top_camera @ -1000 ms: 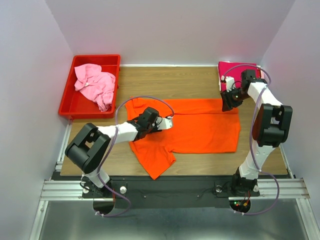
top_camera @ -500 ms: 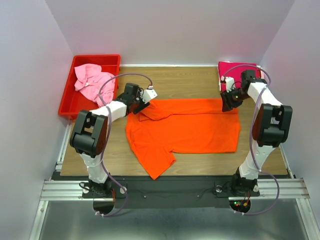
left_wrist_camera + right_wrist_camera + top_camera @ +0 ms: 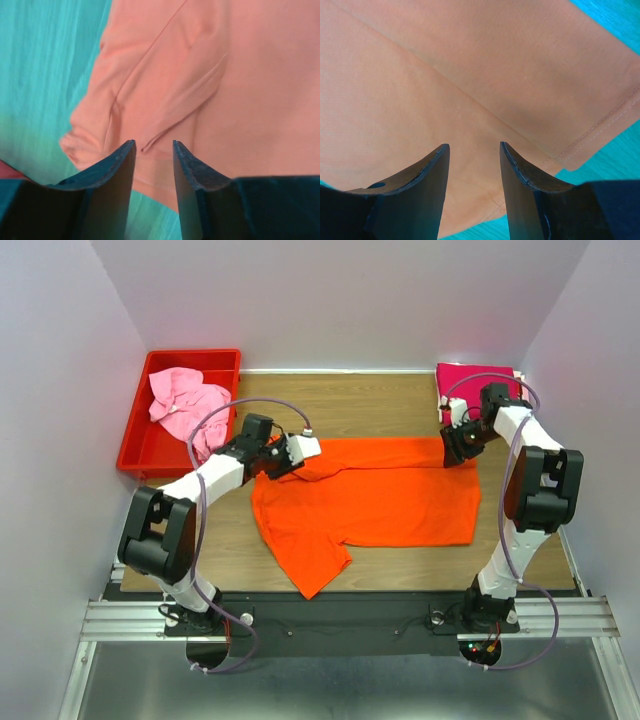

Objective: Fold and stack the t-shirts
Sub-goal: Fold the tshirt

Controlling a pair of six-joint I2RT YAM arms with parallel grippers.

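The bright orange t-shirt [image 3: 390, 500] lies spread flat on the wooden table, one sleeve pointing at the near edge. My left gripper [image 3: 283, 465] hangs over its far left corner, jaws open; in the left wrist view the left gripper [image 3: 153, 150] frames the creased sleeve of the orange shirt [image 3: 225, 75]. My right gripper [image 3: 452, 448] stands open over the far right corner, and in the right wrist view the right gripper [image 3: 472, 150] has the hemmed corner of the orange shirt [image 3: 445, 65] below it. The magenta t-shirt [image 3: 470, 378] lies at the back right. The light pink t-shirt [image 3: 185, 408] is crumpled in the bin.
A red plastic bin [image 3: 135, 455] stands at the back left with the pink shirt in it. White walls close in the table on three sides. Bare wood [image 3: 400, 405] shows behind the orange shirt and bare wood [image 3: 215, 540] also lies to its near left.
My left arm has risen a little over the far left corner of the orange shirt, and its jaws have narrowed. The right arm has stayed put.
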